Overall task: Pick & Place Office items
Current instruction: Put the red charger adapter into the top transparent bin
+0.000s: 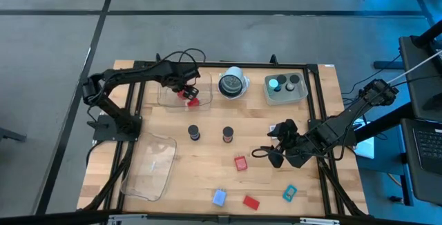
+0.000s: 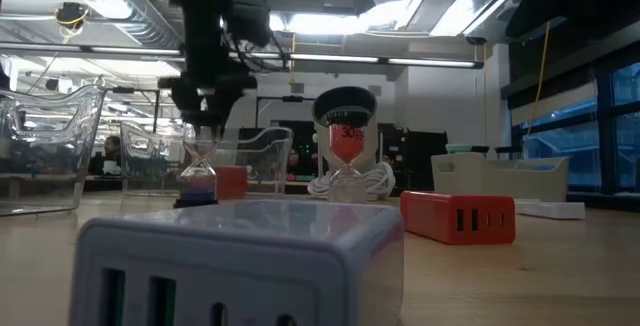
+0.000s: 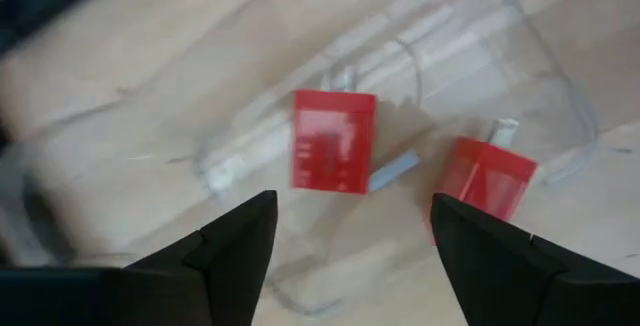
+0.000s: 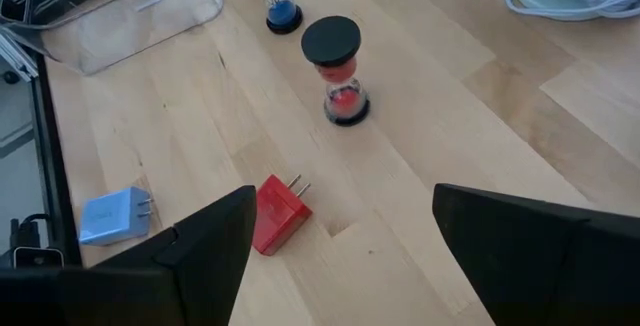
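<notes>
The wooden table stands in a black metal frame on a grey floor crossed by dark lines. Beside it on the right sits a dark desk lit by a blue glow. Seen level across the table, the room behind has an open ceiling with silver ducts and long strip lights, while tall windows on the right show a dim blue sky.
</notes>
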Action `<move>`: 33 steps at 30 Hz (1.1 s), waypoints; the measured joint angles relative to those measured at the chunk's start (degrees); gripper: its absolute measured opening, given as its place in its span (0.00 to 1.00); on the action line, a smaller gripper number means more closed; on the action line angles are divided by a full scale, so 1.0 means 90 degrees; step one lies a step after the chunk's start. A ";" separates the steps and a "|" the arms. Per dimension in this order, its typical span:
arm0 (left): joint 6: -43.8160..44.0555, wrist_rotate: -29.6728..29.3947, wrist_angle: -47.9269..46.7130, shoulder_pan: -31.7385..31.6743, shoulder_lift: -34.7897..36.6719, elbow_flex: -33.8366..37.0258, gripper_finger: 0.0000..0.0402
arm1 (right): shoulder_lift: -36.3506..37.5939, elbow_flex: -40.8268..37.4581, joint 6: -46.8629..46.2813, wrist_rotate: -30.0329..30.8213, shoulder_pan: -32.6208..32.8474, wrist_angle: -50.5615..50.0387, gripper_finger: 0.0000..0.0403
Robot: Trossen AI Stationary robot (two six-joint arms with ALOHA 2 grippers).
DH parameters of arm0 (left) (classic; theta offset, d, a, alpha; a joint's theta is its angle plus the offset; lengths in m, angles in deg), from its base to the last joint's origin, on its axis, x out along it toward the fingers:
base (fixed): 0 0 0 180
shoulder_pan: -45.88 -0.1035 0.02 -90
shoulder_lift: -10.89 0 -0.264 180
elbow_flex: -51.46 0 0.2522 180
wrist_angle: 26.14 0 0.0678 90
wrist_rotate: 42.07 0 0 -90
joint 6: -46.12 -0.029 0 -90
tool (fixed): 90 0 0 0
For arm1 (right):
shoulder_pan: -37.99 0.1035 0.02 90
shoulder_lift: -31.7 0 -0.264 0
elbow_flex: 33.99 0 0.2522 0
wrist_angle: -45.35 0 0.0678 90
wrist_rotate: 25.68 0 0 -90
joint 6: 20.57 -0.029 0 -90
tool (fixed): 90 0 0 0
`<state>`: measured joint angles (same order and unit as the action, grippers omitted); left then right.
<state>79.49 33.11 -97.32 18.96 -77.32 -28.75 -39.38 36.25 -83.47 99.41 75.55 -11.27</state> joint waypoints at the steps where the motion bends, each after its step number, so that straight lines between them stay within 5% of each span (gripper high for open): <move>1: 0.0022 -0.0150 -0.0071 0.0063 0.0063 -0.0051 0.63 | 0.0000 0.0000 -0.0103 -0.0010 0.0000 0.0001 0.76; 11: 0.0666 -0.0746 -0.0060 0.1602 0.1187 -0.0071 0.56 | -0.0168 0.0000 0.0050 -0.1158 0.0003 0.0014 0.76; 20: 0.1541 -0.1435 0.0031 0.3635 0.1712 -0.0071 0.56 | -0.0702 -0.0001 -0.1403 -0.1470 -0.0087 -0.0274 0.76; 33: 0.2306 -0.2206 0.0055 0.5369 0.1713 -0.0071 0.56 | -0.1693 0.0000 -0.1605 -0.1867 -0.0340 0.1445 0.89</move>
<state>100.25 13.26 -96.82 67.29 -61.91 -29.39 -54.62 36.26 -97.91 82.61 72.48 1.74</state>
